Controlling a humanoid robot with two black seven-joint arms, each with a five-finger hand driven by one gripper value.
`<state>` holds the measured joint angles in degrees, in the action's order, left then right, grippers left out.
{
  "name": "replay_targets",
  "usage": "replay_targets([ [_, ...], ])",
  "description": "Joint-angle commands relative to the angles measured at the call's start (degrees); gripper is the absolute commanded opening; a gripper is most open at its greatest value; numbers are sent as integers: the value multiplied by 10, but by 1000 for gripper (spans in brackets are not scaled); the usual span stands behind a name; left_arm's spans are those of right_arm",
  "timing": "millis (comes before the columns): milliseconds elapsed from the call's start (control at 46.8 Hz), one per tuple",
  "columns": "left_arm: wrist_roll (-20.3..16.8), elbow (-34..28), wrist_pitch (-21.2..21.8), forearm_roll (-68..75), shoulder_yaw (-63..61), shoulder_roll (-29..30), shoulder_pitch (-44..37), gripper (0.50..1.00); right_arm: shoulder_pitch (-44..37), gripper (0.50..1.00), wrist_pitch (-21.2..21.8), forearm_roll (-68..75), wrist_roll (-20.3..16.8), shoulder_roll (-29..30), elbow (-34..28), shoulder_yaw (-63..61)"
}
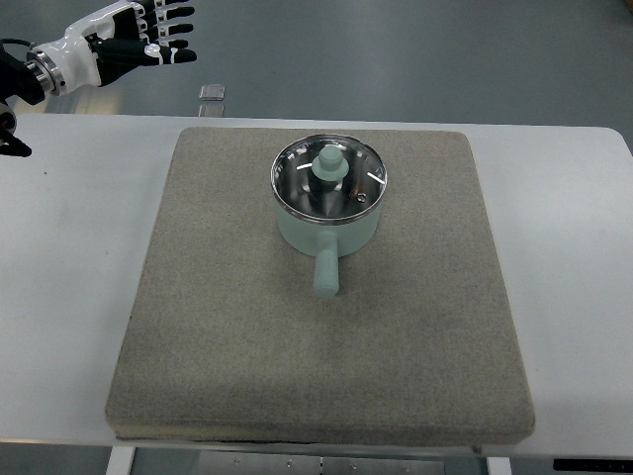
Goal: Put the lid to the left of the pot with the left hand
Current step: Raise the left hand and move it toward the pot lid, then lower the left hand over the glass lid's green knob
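Observation:
A pale green pot (pixel 328 230) stands on the grey mat (pixel 227 336), its handle pointing toward the near edge. A glass lid (pixel 329 178) with a pale green knob sits on top of the pot. My left hand (pixel 148 40) hovers at the far left, well beyond the table's far edge, fingers spread and holding nothing. It is far from the lid.
The white table (pixel 69 297) carries the mat at its centre, with bare surface to the left and right. A small clear object (pixel 212 93) lies on the floor beyond the far edge.

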<state>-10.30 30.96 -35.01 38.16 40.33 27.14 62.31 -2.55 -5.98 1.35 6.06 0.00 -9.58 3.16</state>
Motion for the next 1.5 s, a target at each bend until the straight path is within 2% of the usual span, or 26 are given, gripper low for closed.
replay_targets([
  [0,0,23,0,48,0,0,16,996,0,921,0,0,0,0,0,0],
  [535,0,172,0,306,0,13,63,996,0,921,0,1,0,0,0,0],
  [941,0,246,0,502,-19,15,80,996,0,921,0,0,0,0,0,0],
  [1305,2,284,0,522,-79,6,115,992,0,921,0,0,0,0,0,0],
  [1476,2,281,0,568,-102,-38,129,992,0,921,0,1,0,0,0,0],
])
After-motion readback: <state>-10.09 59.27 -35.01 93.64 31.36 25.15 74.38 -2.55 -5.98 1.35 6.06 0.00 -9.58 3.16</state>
